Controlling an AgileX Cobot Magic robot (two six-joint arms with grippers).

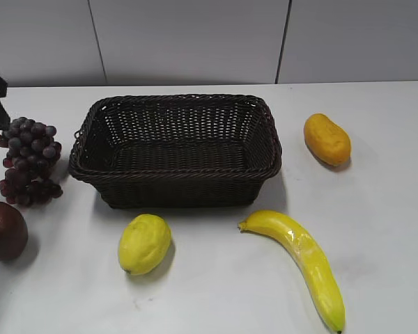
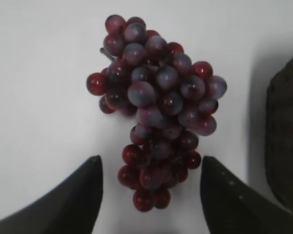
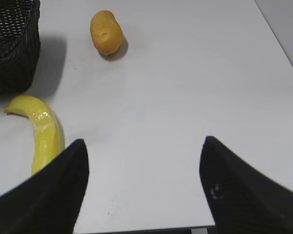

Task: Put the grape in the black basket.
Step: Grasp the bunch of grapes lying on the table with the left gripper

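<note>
The elongated bunch of small round dark purple-red grapes (image 1: 29,161) lies on the white worktop (image 1: 376,229), outside and just beside the left end of the large rectangular dark woven wicker basket (image 1: 175,186), at about 9 o'clock from it. The two do not touch. The basket's woven floor shows bare across the whole interior.

In the left wrist view the bunch (image 2: 156,105) has its long axis running from 12 to 6 o'clock, with the broad, full end and a short dark stem toward 12 and the narrow tip toward 6. That narrow tip sits between the two dark fingers (image 2: 68,204) of the left gripper (image 2: 149,195), which stand spread wide on either side of it with white worktop showing in both gaps, so they are released and apart from the fruit. The basket's wall (image 2: 285,141) is at 3 o'clock of the bunch.

In the exterior view only a small black piece of the left arm shows at the far left edge, just above the bunch.

A dark reddish-brown round fruit (image 1: 3,231) lies at 6 o'clock of the bunch, a yellow lemon (image 1: 144,243) and a curved yellow banana (image 1: 303,261) lie in front of the basket, and an orange oval fruit (image 1: 327,139) lies at the basket's 3 o'clock.

The right gripper (image 3: 144,187) is spread open over bare worktop, grasping nothing.
</note>
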